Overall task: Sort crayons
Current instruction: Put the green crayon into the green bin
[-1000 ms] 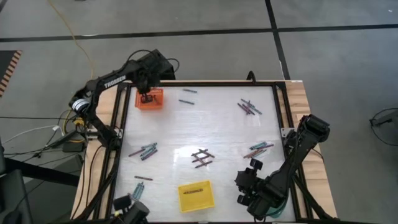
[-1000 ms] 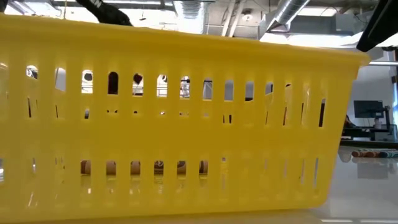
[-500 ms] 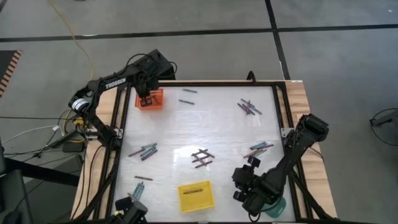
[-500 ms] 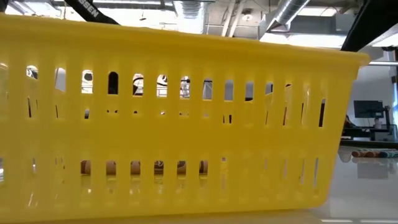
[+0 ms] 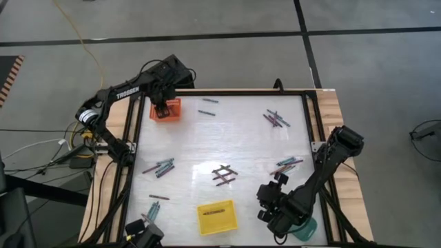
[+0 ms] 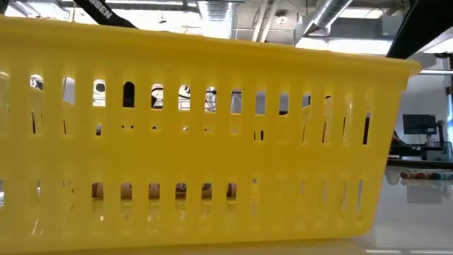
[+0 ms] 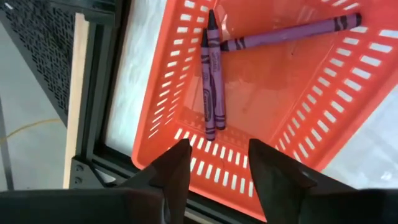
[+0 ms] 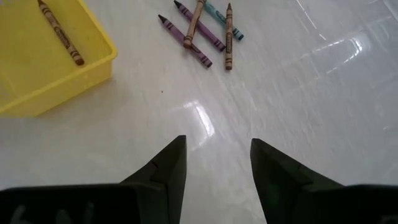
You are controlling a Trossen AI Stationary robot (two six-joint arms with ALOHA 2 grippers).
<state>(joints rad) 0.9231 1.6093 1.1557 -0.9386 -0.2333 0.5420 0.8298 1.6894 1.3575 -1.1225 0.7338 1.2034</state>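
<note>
Hovering over orange tray (image 7: 298, 112) with fingers (image 7: 174, 174) apart and empty, purple crayons (image 7: 212, 87) inside; light, stiff, brittle, roll easily, pinch mid-length.

Three crayons (image 7: 214, 81) in the tray (image 7: 348, 118), far-left table (image 5: 248, 145) corner.

We see crossed crayons (image 5: 241, 138) at centre; crayon clusters (image 5: 275, 119) crowd 1, 4 and 8 o'clock, and the yellow tray (image 5: 217, 217) blocks 6 o'clock.
</note>
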